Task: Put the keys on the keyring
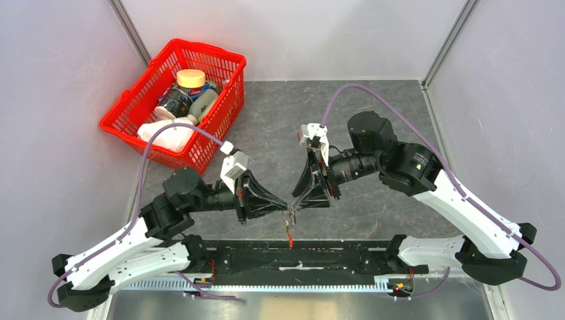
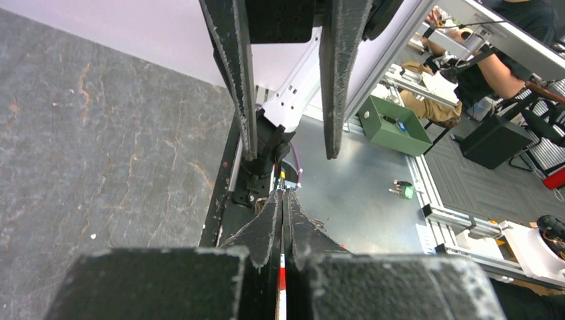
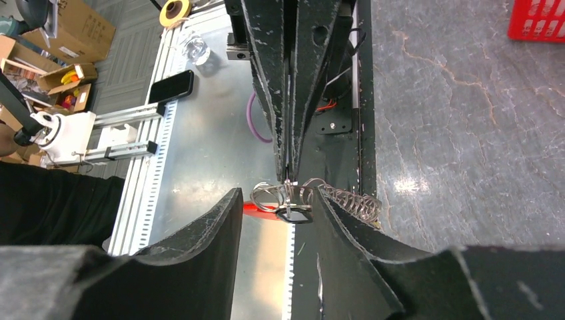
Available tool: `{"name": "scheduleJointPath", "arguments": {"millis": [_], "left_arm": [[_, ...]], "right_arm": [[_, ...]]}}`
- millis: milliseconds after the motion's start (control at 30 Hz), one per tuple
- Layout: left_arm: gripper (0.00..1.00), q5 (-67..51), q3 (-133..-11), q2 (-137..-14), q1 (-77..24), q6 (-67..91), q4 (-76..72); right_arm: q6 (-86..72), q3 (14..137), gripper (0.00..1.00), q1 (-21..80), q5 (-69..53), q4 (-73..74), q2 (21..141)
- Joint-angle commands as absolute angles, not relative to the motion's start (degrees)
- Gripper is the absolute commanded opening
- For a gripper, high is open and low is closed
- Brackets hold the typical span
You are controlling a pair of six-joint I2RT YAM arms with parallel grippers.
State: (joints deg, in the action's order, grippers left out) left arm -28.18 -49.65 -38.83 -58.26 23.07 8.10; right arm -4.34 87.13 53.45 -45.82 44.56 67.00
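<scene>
Table top (image 1: 373, 127): grey, stone-patterned, matt, with pale veining. Basket (image 1: 130, 113): red moulded plastic lattice, slightly glossy. Keyring (image 3: 265, 193): thin bright metal wire, polished; its strap (image 3: 256, 209) is red and smooth. Keys (image 3: 298, 213): silvery metal. Left gripper (image 3: 288, 175) and right gripper (image 3: 275, 200): fingers black, matt, grainy, scuffed pale along the edges. Arm shells (image 1: 466, 200): white glossy plastic.

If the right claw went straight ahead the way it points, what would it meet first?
Likely the keyring, just ahead of the open right claw and pinched by the shut left claw; depth is hard to judge.
</scene>
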Motion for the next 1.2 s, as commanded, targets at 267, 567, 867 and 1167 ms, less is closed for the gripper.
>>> {"name": "scheduleJointPath", "arguments": {"millis": [267, 567, 867, 1167], "left_arm": [[0.02, -26.2, -50.2, -37.7, -58.4, 22.0, -1.5], [0.02, -24.1, -50.1, -36.8, -58.4, 21.7, -2.4], [0.02, -22.4, -49.5, -36.1, -58.4, 21.7, -3.9], [0.02, -18.1, -49.3, -35.8, -58.4, 20.4, -9.2]], "right_arm": [[-7.1, 86.9, 0.45, 53.5, -45.2, 40.5, 66.8], [-7.1, 86.6, 0.37, 53.4, -45.2, 40.6, 66.7], [-7.2, 87.1, 0.0, 53.5, -44.2, 40.9, 66.7], [-10.8, 89.6, 0.0, 53.5, -44.9, 37.7, 66.4]]}}
